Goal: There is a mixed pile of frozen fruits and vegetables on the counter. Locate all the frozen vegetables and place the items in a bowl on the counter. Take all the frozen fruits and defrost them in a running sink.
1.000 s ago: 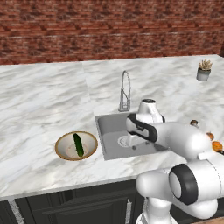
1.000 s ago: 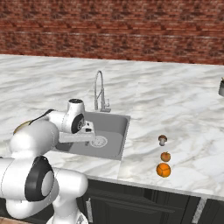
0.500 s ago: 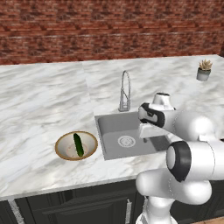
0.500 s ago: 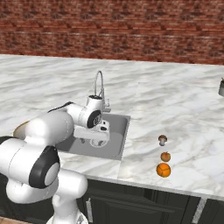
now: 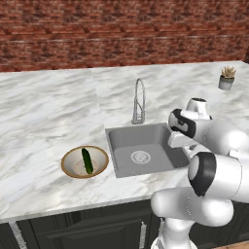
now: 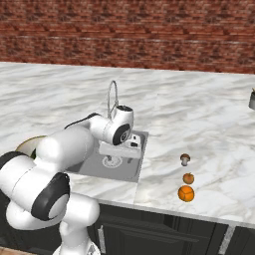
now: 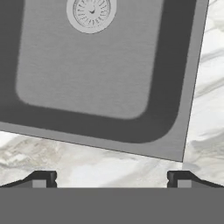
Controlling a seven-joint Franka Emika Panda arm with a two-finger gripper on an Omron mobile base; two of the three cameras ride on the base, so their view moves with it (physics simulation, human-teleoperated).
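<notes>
The dark green cucumber [image 5: 86,160] lies in the tan-rimmed bowl [image 5: 69,158] on the white marble counter [image 5: 44,112], left of the sink [image 5: 121,138]. On the counter right of the sink [image 6: 89,172] lie the brown-capped mushroom [image 6: 185,159] and two round orange fruits, a small one [image 6: 188,178] and a larger one [image 6: 186,193]. My gripper [image 6: 130,148] hangs open and empty over the sink's right end. In the hand view the gripper [image 7: 111,179] has its tips wide apart above the basin's corner, with the drain [image 7: 91,13] at the top.
A tall curved chrome faucet [image 5: 139,102] stands behind the basin. A small grey plant pot [image 5: 225,79] sits at the far right of the counter. A brick wall [image 5: 121,34] closes the back. My white arm covers part of the bowl [image 6: 26,144] in the right base view.
The arm has swung from over the middle of the sink toward its right end, nearer the mushroom and the fruits. The gripper has stayed open and empty.
</notes>
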